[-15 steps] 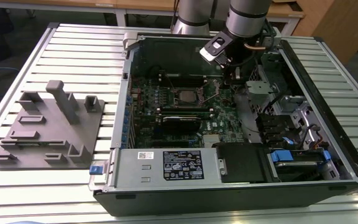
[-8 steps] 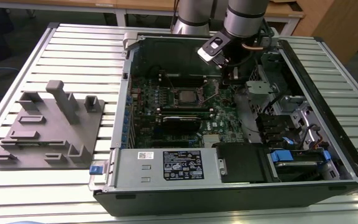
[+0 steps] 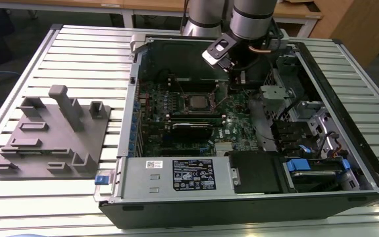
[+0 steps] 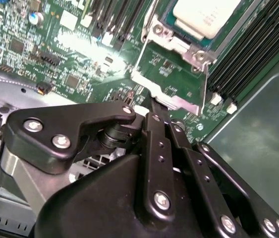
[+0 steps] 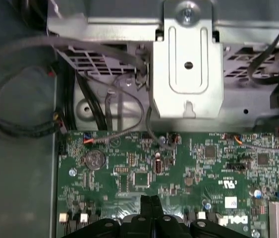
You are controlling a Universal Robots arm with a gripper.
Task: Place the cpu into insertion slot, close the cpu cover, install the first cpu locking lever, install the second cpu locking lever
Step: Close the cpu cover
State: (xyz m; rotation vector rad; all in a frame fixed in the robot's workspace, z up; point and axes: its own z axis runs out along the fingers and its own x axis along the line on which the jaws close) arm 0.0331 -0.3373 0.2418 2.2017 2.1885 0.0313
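Observation:
The cpu [image 3: 199, 102] [image 4: 206, 17] lies flat in the insertion slot [image 3: 182, 94] on the green board inside the open computer case. The thin silvery cpu cover [image 4: 179, 45] lies down around its edge. My gripper [image 3: 234, 79] hangs over the board a little behind the slot and towards the exterior view's right. In both wrist views its black fingers [image 5: 147, 210] [image 4: 157, 124] are pressed together, so the gripper [image 5: 150, 199] [image 4: 153, 105] is shut with nothing between them. It hovers right at the free end of a raised silvery locking lever of the socket.
Long black memory slots [image 4: 258, 39] flank the socket. A silvery metal bracket [image 5: 188, 64] and loose cables [image 5: 10, 124] lie beyond the board. The labelled power-supply box [image 3: 176, 175] fills the case's near side. A grey fixture plate [image 3: 51, 133] stands on the slatted table [image 3: 77, 44].

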